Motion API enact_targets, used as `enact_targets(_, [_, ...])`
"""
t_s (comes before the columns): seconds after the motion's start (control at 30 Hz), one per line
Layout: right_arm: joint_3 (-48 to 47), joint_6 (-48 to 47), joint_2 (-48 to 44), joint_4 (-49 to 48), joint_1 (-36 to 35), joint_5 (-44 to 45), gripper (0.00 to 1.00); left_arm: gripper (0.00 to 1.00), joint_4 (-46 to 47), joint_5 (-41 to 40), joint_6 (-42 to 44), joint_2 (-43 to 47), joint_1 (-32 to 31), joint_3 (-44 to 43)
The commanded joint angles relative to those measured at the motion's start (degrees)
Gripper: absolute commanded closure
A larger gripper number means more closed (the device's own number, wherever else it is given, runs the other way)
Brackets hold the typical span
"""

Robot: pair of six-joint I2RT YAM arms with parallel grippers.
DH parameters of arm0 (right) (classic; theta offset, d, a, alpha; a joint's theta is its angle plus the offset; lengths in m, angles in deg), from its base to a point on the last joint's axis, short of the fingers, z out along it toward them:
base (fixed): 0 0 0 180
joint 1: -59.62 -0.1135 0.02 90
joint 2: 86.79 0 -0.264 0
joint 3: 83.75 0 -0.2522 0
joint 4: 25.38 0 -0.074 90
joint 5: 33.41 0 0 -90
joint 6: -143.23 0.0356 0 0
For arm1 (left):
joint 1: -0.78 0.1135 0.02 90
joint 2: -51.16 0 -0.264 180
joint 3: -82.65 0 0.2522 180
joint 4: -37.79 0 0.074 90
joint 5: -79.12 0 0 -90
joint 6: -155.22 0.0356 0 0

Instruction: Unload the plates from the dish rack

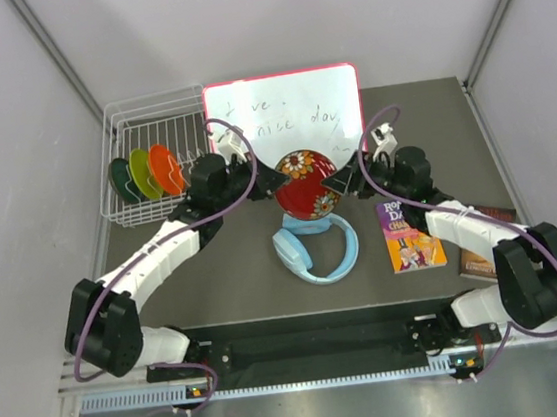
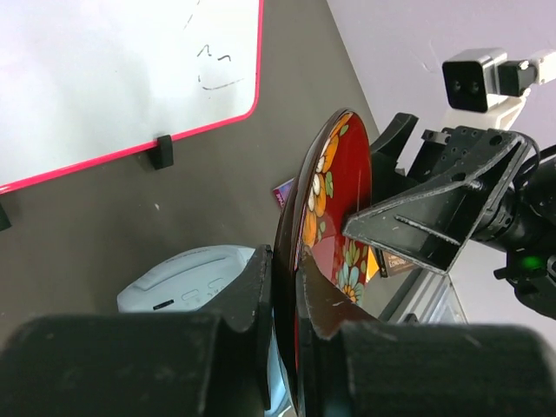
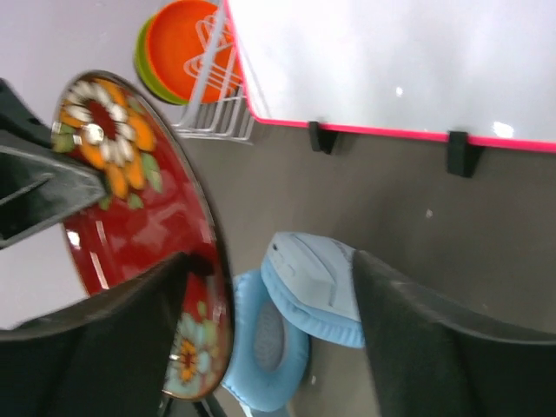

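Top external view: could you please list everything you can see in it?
dish rack: 1, white wire, far left of table
racked plates: 3, dark green, lime, orange, upright in rack
floral plate: 1, red, mid-table, between both grippers
whiteboard: 1, red-framed, far centre
headphones: 1, light blue, centre
books: 2, purple-yellow, dark, right side
table: 1, dark grey
left gripper: shut on floral plate's rim
right gripper: open, at plate's opposite edge
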Motion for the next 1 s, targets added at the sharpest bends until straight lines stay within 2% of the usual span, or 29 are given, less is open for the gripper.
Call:
enact_targets(0.0, [1.32, 3.14, 1.72, -13.92, -0.49, -6.22, 0.32, 1.00, 11.68, 4.18, -3.54, -0.79, -1.11, -0.21])
enact_targets(0.03, [1.50, 3.76, 2.25, -15.52, -0.49, -7.29, 0.33, 1.00, 12.30, 4.62, -3.89, -1.23, -1.11, -0.03])
enact_targets(0.13, [1.24, 5.35, 4.19, -17.99, -0.49, -10.28, 0.54, 1.00, 14.15, 4.63, -4.69, -2.29, -1.46, 0.59])
enact_targets(0.17, [1.24, 5.61, 4.63, -18.87, -0.49, -10.98, 0.75, 1.00, 14.32, 4.54, -4.69, -2.64, -1.37, 0.67])
enact_targets(0.23, [2.29, 7.01, 5.16, -21.41, -0.49, -12.48, 0.95, 1.00, 15.11, 5.06, -4.43, -2.99, -1.46, 0.76])
enact_targets(0.27, [2.90, 7.63, 5.42, -23.86, -0.40, -12.92, 1.00, 1.00, 15.12, 5.24, -4.08, -3.51, -1.54, 0.68])
enact_targets(0.4, [4.39, 10.44, 4.73, -28.10, -0.14, -13.28, 1.00, 1.00, 15.12, 6.47, -3.72, -5.10, -1.46, -0.11])
enact_targets(0.43, [4.84, 10.62, 4.02, -28.19, 0.38, -12.66, 1.00, 0.93, 15.12, 6.64, -3.63, -5.45, -1.54, -0.20])
enact_targets(0.47, [5.28, 10.62, 3.23, -26.63, 0.82, -12.22, 1.00, 0.70, 14.94, 6.82, -3.37, -5.89, -1.46, -0.29])
enact_targets(0.5, [5.37, 10.01, 1.22, -24.87, 1.35, -11.00, 1.00, 0.56, 14.68, 6.73, -2.85, -5.98, -1.46, -0.29])
enact_targets(0.57, [4.67, 8.00, -1.77, -19.35, 3.63, -9.24, 1.00, 0.41, 12.24, 5.08, -0.14, -5.81, -1.46, -0.55])
enact_targets(0.6, [4.23, 5.12, -5.53, -12.44, 4.69, -6.79, 1.00, 0.31, 10.91, 4.11, 1.10, -5.54, -1.46, -0.64])
enact_targets(0.7, [1.60, 0.01, -12.74, 0.75, 9.69, -3.44, 1.00, 0.25, 4.59, -3.60, 6.98, -3.44, -1.28, -1.08])
enact_targets(0.8, [-0.86, -2.72, -18.28, 7.38, 17.86, -2.64, 1.00, 0.22, -0.85, -12.21, 13.23, -0.36, -1.37, -1.08])
enact_targets(0.83, [-1.74, -3.69, -19.27, 12.36, 22.84, -1.94, 1.00, 0.20, -2.44, -14.34, 14.72, 0.43, -1.28, -1.34])
enact_targets(0.97, [-6.83, -8.35, -19.37, 21.81, 33.33, 0.17, 1.00, 0.14, -7.46, -26.20, 20.79, 4.47, -0.58, -1.96])
